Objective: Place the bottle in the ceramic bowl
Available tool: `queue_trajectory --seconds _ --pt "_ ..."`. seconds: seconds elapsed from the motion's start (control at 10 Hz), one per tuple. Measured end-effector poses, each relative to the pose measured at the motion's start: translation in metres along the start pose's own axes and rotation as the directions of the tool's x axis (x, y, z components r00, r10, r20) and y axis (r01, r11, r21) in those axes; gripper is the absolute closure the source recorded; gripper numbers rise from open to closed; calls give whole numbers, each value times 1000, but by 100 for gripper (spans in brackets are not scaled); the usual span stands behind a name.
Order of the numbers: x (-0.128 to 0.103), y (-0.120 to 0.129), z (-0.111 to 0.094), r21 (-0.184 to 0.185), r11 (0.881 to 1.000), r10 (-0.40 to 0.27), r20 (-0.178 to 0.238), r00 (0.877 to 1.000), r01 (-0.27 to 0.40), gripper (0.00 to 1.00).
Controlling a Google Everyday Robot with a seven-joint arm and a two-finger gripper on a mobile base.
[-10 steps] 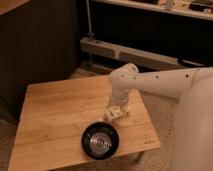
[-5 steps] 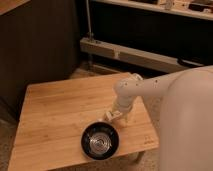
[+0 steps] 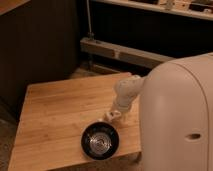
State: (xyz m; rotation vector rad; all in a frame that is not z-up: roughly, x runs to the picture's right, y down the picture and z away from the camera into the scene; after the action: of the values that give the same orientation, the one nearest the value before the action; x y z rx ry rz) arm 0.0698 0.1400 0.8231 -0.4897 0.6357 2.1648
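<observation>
The glossy black ceramic bowl sits near the front edge of the wooden table. My gripper hangs from the white arm just beyond the bowl's far right rim. It is partly open over the small cream bottle, which shows at its tip close above the table. The bottle is outside the bowl, beside the rim. The arm's bulky white body fills the right side and hides the table's right edge.
Behind the table runs a low metal rail in front of dark shelving. A dark wall panel stands at the back left. The table's left and back parts are bare wood.
The arm has swung left and closer to the camera, so its body now covers more of the right side. The gripper has shifted slightly left and down toward the bowl's rim.
</observation>
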Motion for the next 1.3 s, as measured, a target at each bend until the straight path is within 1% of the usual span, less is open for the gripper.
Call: queue_trajectory --seconds 0.2,0.6,0.9,1.0,1.1,1.3 --pt "-2 5 4 -5 1000 -2 -4 1000 2 35" --pt "-2 16 23 -8 1000 -16 -23 1000 16 35" --pt "-1 23 34 -19 999 -35 -36 999 35 35" --pt "-1 24 36 -22 999 -41 -40 998 40 38" --pt "0 26 37 -22 998 -51 -45 998 50 46" --pt "3 30 39 -20 997 -73 -55 996 72 66"
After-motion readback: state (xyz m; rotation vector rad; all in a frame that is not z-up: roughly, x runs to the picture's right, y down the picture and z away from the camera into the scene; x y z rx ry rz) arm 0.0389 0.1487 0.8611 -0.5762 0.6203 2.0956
